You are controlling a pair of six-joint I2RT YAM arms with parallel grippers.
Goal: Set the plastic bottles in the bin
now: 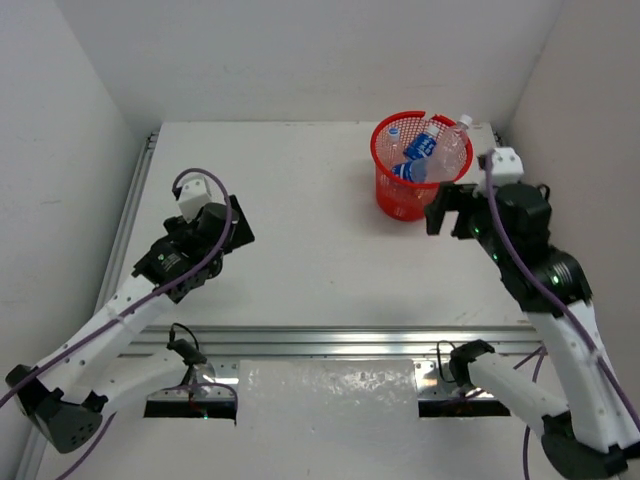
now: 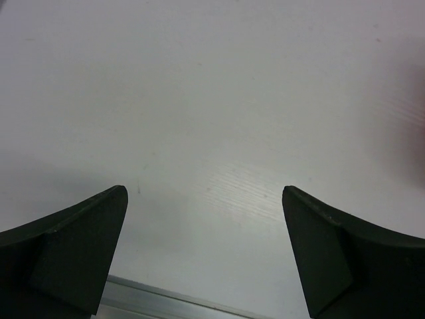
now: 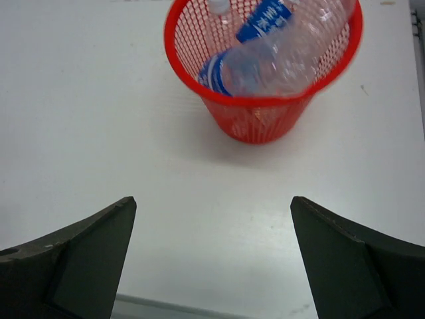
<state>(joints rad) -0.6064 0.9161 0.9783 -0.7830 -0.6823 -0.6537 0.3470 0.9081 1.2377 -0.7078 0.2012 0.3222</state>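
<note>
The red mesh bin (image 1: 395,195) stands at the back right of the table. Several clear plastic bottles (image 1: 430,148) with blue labels and white caps lie piled inside it, one sticking out over the far rim. In the right wrist view the bin (image 3: 265,123) and its bottles (image 3: 279,53) are ahead of my right gripper (image 3: 212,206), which is open and empty. In the top view my right gripper (image 1: 448,210) hovers just right of the bin's near side. My left gripper (image 1: 232,220) is open and empty over bare table at the left; its wrist view (image 2: 204,194) shows only table.
White walls enclose the table on three sides. A metal rail (image 1: 330,340) runs along the near edge, with another rail (image 1: 135,200) along the left side. The left wrist view shows the near rail (image 2: 172,302) under the fingers.
</note>
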